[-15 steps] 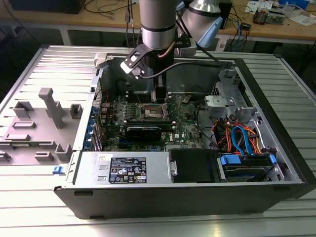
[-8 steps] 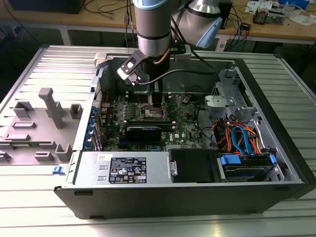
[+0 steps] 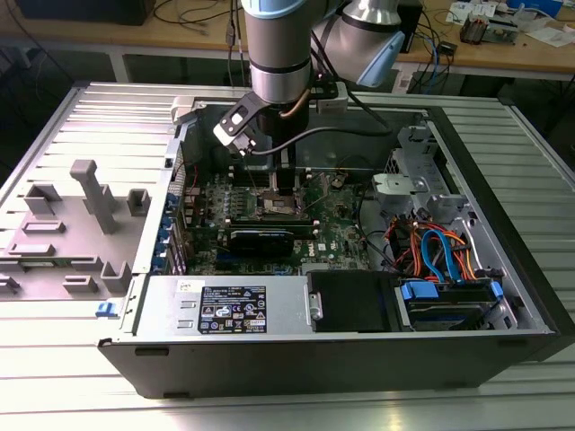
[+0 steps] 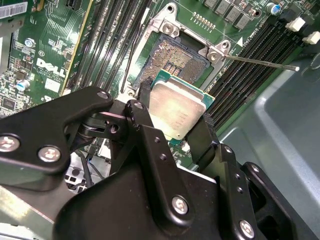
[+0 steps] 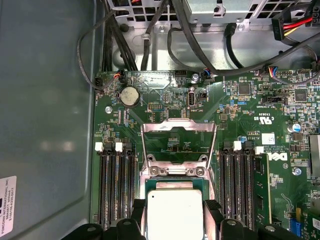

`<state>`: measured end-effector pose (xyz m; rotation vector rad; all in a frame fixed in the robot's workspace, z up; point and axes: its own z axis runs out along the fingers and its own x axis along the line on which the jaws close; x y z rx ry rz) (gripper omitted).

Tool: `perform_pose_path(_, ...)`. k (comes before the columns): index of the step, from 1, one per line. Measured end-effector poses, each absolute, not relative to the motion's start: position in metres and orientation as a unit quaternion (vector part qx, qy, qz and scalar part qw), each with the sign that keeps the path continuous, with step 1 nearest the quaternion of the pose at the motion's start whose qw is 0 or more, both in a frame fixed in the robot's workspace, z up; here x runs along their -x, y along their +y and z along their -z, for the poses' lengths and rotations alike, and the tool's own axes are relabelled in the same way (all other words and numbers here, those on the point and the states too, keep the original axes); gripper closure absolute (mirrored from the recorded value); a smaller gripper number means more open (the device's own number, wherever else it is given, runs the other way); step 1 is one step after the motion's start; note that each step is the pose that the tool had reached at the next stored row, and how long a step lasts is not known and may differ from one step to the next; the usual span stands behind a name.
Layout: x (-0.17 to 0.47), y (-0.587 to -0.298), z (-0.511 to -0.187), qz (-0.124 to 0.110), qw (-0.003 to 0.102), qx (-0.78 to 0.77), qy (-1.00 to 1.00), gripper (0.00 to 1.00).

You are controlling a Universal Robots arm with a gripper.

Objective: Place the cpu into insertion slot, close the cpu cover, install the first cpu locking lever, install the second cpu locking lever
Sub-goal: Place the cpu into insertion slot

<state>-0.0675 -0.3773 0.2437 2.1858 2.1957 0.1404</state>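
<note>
My gripper [image 4: 176, 106] is shut on the cpu [image 4: 175, 111], a small square chip with a silvery top, held by two opposite edges between black fingers [image 5: 212, 212]. The cpu [image 5: 175, 212] hangs tilted just above the insertion slot [image 4: 172, 60], whose pin field lies bare inside a silver rim. The cpu cover [image 5: 179, 124], a thin silver frame, stands flipped open on the far side of the slot. One thin locking lever [image 4: 260, 61] sticks out sideways, released. In the exterior view the arm reaches down into the open computer case, with the gripper [image 3: 277, 190] over the slot [image 3: 277, 209].
Long black memory slots [image 5: 115, 185] flank the socket on both sides. A round coin battery [image 5: 130, 96] and cable bundles [image 5: 150, 40] lie beyond the cover. The case holds a power supply [image 3: 234, 310] and a drive bay with coloured cables [image 3: 445, 256]. A grey fixture tray [image 3: 81, 215] sits at the exterior view's left.
</note>
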Motion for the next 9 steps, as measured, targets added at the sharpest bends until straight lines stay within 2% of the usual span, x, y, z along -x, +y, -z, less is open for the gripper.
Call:
perform_pose_path(4,0.0674,-0.3772,-0.2432,-0.045,0.02,-0.705,0.708,0.45)
perform_pose_path(9,0.0674,-0.3773,-0.24,-0.039,0.026,-0.704,0.708,0.45)
